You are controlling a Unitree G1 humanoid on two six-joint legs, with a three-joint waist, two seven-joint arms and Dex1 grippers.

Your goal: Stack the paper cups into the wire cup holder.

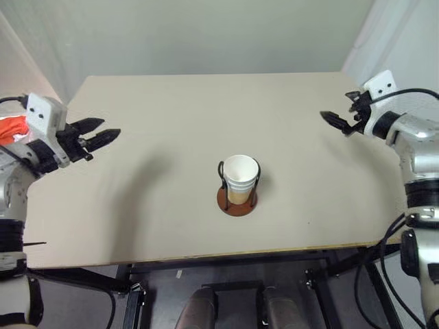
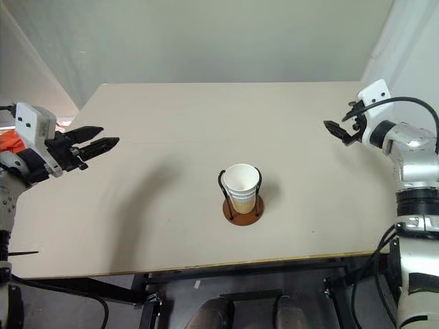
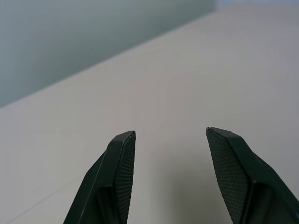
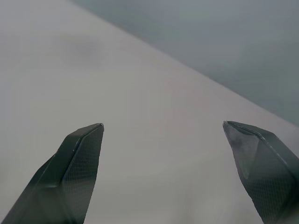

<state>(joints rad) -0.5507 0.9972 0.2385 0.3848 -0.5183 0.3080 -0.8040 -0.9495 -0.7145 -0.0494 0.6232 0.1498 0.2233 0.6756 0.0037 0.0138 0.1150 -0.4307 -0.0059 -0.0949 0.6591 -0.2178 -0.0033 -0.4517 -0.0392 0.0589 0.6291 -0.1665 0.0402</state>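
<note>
The paper cups (image 1: 240, 177) stand nested, tan outside with a white rim, inside the wire cup holder (image 1: 236, 201), whose reddish-brown disc base rests near the table's middle front. Two thin black wire loops rise around the cups. My left gripper (image 1: 108, 133) hovers over the table's left edge, pointing inward, open and empty; its fingers (image 3: 114, 177) frame only bare tabletop. My right gripper (image 1: 330, 118) hovers over the table's right side, open wide with nothing between its fingers (image 4: 74, 172). Both grippers are well apart from the holder.
The beige table (image 1: 171, 123) spans the view, its front edge near the bottom. An orange and white object (image 1: 12, 129) lies beyond the left edge. Pale walls stand behind the table.
</note>
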